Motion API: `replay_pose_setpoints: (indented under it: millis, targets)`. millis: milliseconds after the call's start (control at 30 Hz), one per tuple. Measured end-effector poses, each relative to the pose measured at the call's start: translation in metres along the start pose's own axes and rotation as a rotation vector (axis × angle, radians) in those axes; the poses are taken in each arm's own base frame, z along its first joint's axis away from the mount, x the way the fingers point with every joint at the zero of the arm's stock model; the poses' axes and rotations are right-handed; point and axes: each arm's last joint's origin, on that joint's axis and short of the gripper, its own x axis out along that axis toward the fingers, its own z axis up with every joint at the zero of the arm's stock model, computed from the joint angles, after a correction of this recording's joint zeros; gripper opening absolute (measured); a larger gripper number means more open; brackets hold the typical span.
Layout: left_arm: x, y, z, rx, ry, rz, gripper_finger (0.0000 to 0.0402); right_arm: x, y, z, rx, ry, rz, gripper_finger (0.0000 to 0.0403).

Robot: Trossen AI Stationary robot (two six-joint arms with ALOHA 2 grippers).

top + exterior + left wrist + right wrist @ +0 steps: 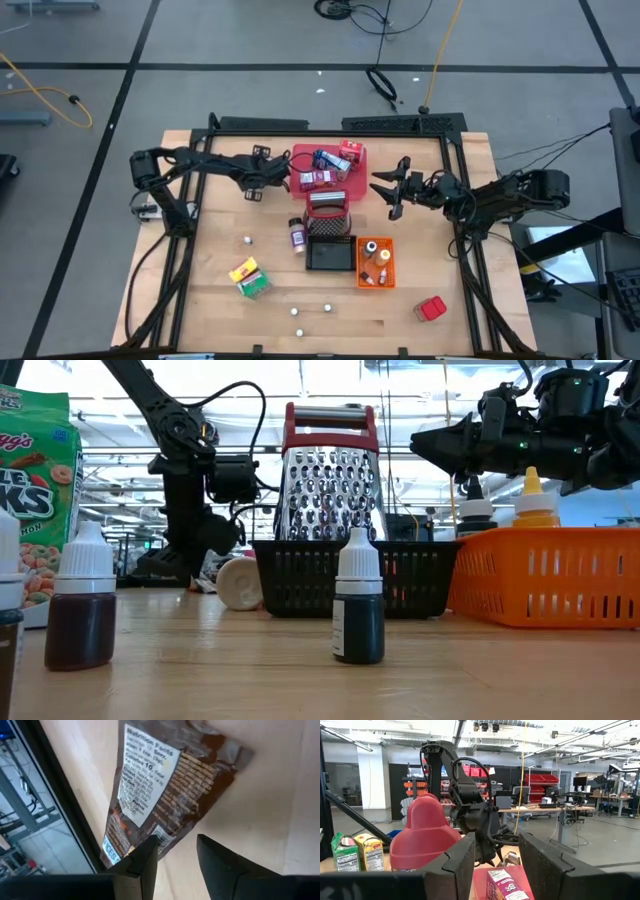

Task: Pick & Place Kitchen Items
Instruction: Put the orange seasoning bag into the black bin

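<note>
Grey floor [80, 40] with dark lines; cables [360, 15] lie on it. Bright ceiling lights [485, 727]. Red bins [540, 782] on far shelves.

A small dark bottle [359, 600] with a white cap stands upright on my wooden table [300, 680], in front of the black wire basket [420, 575] with a red-handled metal grater [331, 490] behind it. A brown bottle [82, 600] stands near the left edge beside a green cereal bag [38, 480]. An orange bin [545, 575] sits right, under my right gripper [440, 445].
</note>
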Motion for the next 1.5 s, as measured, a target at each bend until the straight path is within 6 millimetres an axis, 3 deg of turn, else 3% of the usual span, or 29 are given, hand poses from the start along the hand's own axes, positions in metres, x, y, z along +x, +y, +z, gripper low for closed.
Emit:
replay_pose_setpoints:
  millis: [733,867,1067,1500]
  targets:
    - [0.005,0.01,0.005,0.051,-0.132,-0.008,0.0133,0.0,0.0,0.0,0.007,0.002,0.0,0.0141]
    - [0.013,0.008,-0.001,0.03,-0.168,-0.023,0.0101,0.0,0.0,0.0,0.008,0.002,0.0,0.0141]
    - [0.02,0.004,-0.005,-0.024,-0.157,0.007,0.001,0.0,0.0,0.0,0.008,0.002,0.0,0.0141]
    - [0.011,-0.001,-0.002,-0.133,-0.139,0.054,0.0,0.0,0.0,0.0,0.008,0.002,0.0,0.0141]
